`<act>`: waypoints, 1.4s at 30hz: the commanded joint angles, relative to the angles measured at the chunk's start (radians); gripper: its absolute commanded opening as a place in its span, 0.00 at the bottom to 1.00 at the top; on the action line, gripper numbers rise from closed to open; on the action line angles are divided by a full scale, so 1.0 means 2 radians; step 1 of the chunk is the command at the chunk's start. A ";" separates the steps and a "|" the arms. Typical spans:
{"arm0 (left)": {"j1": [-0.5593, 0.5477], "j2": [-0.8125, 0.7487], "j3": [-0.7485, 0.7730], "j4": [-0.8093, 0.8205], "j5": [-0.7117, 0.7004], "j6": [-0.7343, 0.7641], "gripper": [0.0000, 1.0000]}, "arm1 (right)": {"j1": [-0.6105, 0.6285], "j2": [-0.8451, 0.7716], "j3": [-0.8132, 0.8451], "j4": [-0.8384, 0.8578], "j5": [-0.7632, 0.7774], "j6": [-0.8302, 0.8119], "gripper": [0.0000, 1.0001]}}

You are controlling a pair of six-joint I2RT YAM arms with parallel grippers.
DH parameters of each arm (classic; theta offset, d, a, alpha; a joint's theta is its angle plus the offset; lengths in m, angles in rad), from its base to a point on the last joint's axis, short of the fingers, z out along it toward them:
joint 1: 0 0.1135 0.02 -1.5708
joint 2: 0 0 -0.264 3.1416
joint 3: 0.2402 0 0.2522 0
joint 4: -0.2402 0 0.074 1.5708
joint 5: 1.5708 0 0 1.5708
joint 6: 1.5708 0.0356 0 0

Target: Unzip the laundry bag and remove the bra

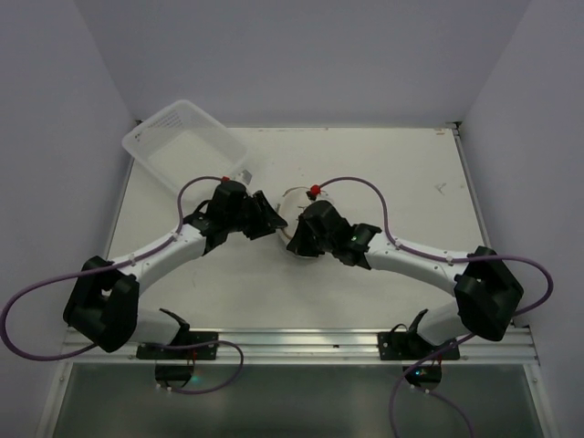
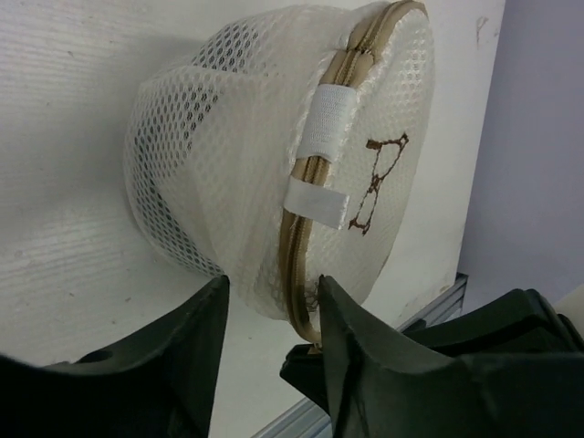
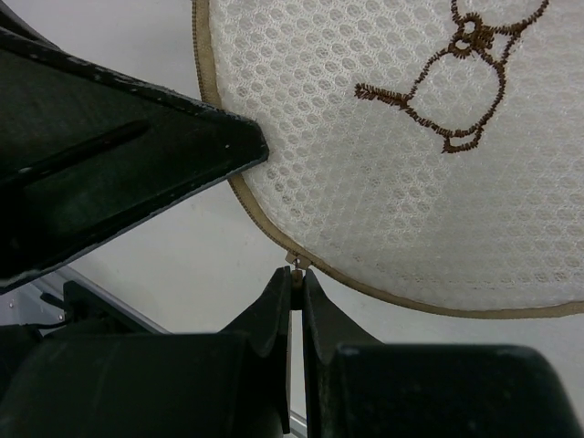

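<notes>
The laundry bag (image 1: 292, 205), a cream mesh drum with a brown bra pictogram (image 2: 379, 182) on its flat face, stands upright mid-table between both grippers. Its tan zip (image 2: 301, 228) runs round the rim and looks closed. My left gripper (image 2: 272, 297) straddles the bag's lower rim, both fingertips (image 2: 333, 306) against the mesh. My right gripper (image 3: 295, 278) is shut on the small zip pull (image 3: 295, 263) at the rim's edge. One left finger (image 3: 164, 155) presses the rim beside it. The bra is hidden inside the bag.
A clear plastic tub (image 1: 187, 146) sits tilted at the table's back left corner. An aluminium rail (image 1: 292, 339) runs along the near edge. Purple cables (image 1: 365, 187) loop over both arms, and walls close in on three sides.
</notes>
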 commanded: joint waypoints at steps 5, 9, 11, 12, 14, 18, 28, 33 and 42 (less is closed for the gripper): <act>-0.004 0.008 0.000 0.031 -0.025 -0.006 0.00 | 0.002 -0.026 -0.005 0.006 0.011 -0.010 0.00; 0.005 0.003 0.008 0.006 -0.030 0.018 0.00 | -0.028 -0.085 -0.064 -0.015 0.035 -0.041 0.00; 0.013 0.000 0.005 -0.002 -0.022 0.031 0.00 | -0.050 -0.112 -0.087 -0.022 0.046 -0.069 0.00; 0.020 -0.001 0.004 -0.004 -0.012 0.036 0.00 | -0.076 -0.125 -0.107 -0.031 0.048 -0.080 0.00; 0.025 -0.002 0.004 -0.013 -0.004 0.053 0.00 | -0.104 -0.157 -0.121 -0.044 0.047 -0.100 0.00; 0.033 0.006 0.025 -0.031 0.024 0.098 0.00 | -0.137 -0.178 -0.130 -0.065 0.044 -0.150 0.00; 0.038 0.189 0.261 -0.081 0.083 0.183 0.01 | -0.082 -0.131 -0.075 -0.012 -0.085 -0.060 0.00; 0.038 0.220 0.304 -0.078 0.102 0.153 0.58 | -0.023 -0.052 0.007 -0.005 -0.062 -0.016 0.00; 0.036 0.043 0.085 -0.022 0.067 0.070 0.94 | -0.019 -0.015 0.034 0.011 -0.021 -0.007 0.00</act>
